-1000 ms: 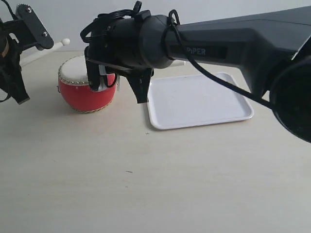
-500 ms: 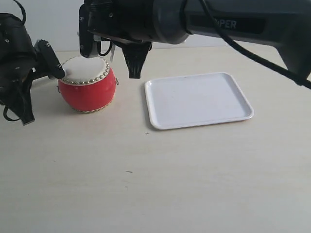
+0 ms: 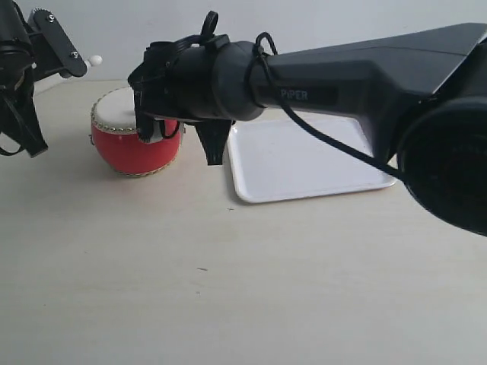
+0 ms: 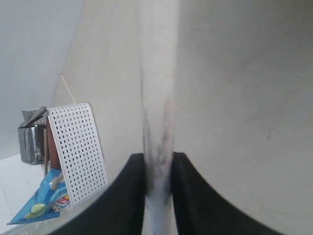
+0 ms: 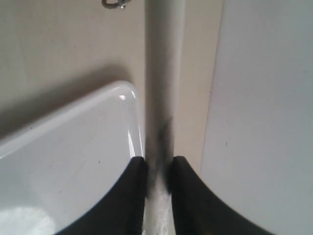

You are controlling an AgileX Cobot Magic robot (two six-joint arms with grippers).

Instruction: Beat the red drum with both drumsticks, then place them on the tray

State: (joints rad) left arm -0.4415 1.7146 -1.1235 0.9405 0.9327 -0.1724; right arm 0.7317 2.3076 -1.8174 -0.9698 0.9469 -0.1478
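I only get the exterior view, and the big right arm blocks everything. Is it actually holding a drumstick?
Observer: Yes. The right wrist view shows the right fingers shut on a drumstick.
Operator: What else does that camera see?
Observer: A rounded corner of the white tray, right beside the stick.
Operator: And the left grip?
Observer: The left fingers clamp the other drumstick, which has grey smudges just above the grip.
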